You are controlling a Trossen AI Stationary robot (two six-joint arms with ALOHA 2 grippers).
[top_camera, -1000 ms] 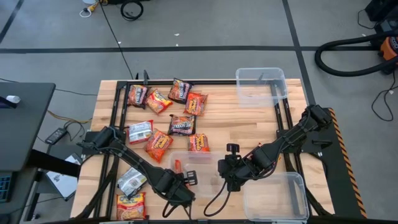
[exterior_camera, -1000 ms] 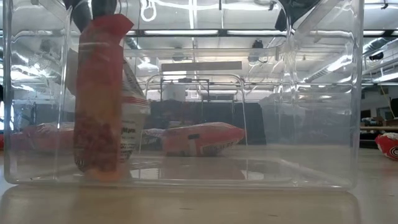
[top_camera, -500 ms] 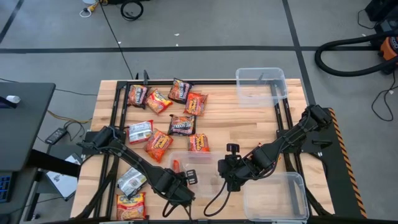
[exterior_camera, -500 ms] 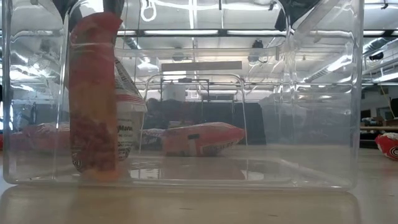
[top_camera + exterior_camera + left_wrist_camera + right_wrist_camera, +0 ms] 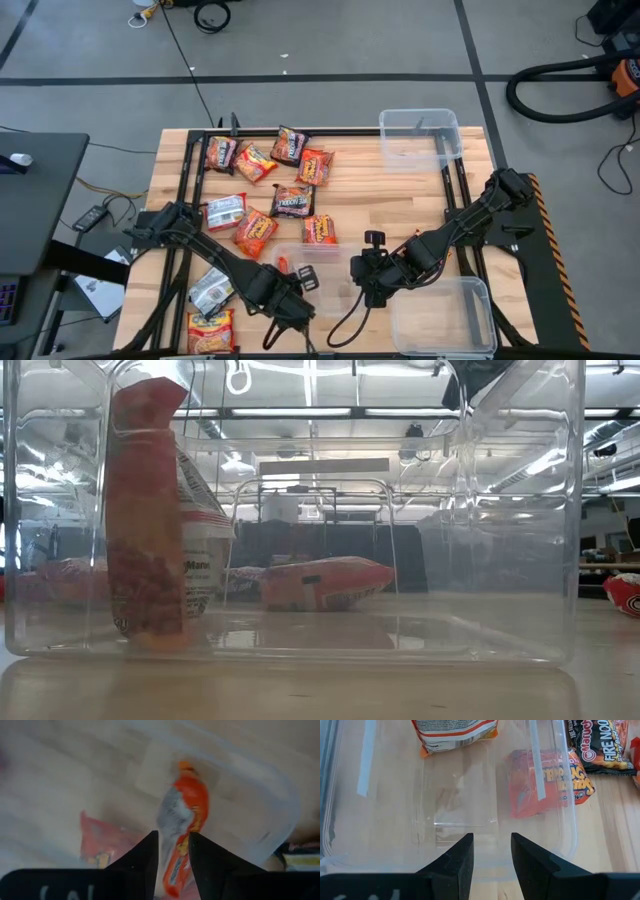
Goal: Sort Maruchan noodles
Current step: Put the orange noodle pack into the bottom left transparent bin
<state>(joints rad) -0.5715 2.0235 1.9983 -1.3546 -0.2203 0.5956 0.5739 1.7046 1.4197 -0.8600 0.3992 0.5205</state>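
Left gripper (image 5: 283, 287): mine, low in the high view, at the left edge of the middle bin (image 5: 330, 252). My fingers (image 5: 142, 861) stand a narrow gap apart with the orange packet (image 5: 183, 820) showing between them; the wrist view is blurred, so I cannot tell whether I grip it.

Orange packet: it stands on end inside the middle bin, against the left wall in the low view (image 5: 145, 510).

Right gripper (image 5: 360, 283): mine too, at the lower centre of the high view, by the right side of the same bin. My fingers (image 5: 455, 865) are parted and hold nothing, hanging over the bin's bare floor.

Loose packets: a cluster on the table (image 5: 400, 200) in the upper left of the high view, among them a dark one (image 5: 293, 201) and an orange one (image 5: 320, 230) just above the middle bin.

Silver packet (image 5: 212, 290): lower left of the high view, beside my left arm.

Other bins: one in the upper right (image 5: 420, 140), one in the lower right (image 5: 440, 315) of the high view.
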